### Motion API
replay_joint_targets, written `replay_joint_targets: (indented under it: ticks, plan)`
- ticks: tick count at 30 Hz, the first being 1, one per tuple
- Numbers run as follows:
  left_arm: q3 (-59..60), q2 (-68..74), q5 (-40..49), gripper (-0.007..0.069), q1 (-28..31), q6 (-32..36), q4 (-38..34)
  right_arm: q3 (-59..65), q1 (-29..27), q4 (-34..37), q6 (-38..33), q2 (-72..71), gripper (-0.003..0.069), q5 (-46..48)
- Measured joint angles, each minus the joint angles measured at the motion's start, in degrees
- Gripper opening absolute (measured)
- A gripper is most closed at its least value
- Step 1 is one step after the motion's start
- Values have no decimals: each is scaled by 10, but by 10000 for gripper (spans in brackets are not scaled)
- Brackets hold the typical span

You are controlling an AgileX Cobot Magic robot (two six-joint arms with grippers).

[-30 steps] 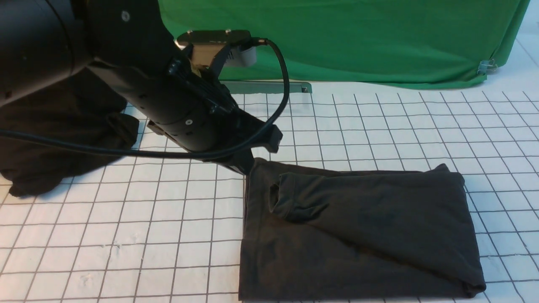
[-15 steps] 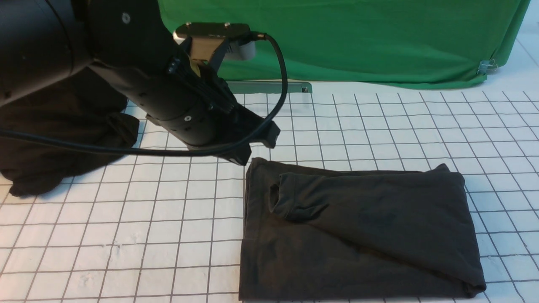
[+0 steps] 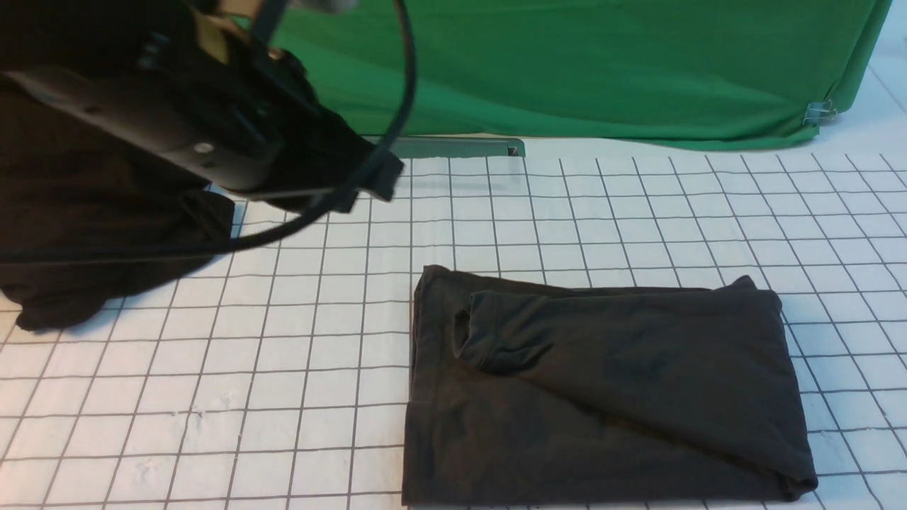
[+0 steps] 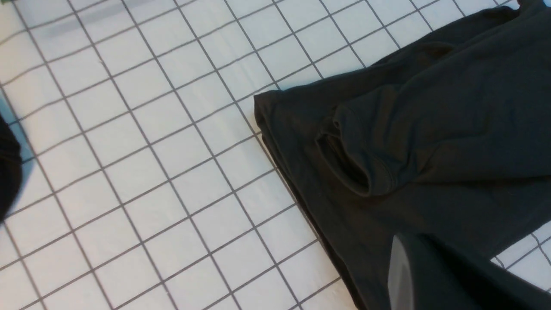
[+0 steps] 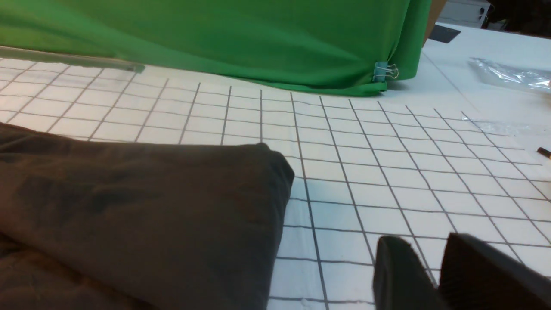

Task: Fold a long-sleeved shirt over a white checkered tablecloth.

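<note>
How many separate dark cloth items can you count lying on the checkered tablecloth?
2: a dark charcoal long-sleeved shirt, folded, at the near right, and a heap of plain black cloth at the far left, partly hidden behind the robot's left arm.

Dark long-sleeved shirt (image 3: 602,389) folded into rectangle, flat on white checkered tablecloth (image 3: 283,368); logo seemingly hidden.

Green backdrop cloth (image 3: 602,71) hangs across the far side, binder clip (image 3: 818,110) at its lower right corner. Grey bar (image 3: 453,146) lies along its base. Heap of plain black cloth (image 3: 85,234) far left. Clear plastic wrap (image 5: 508,77) on bare white surface (image 5: 456,56) beyond the clip.
</note>
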Motion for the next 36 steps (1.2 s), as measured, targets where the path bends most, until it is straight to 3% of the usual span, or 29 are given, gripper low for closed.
replay_joint_targets:
  ticks: [8,15,25,36]
  plan:
    - [11,-113,48,3,0,-3,35,0,1,0,0,0,176,16]
    - [100,-244,22,3,0,-29,53,0,1,0,0,0,180,16]
    - [363,-458,-231,3,0,-45,54,0,14,0,0,0,197,16]
    - [389,-495,-330,3,0,-74,61,0,20,0,0,0,217,16]
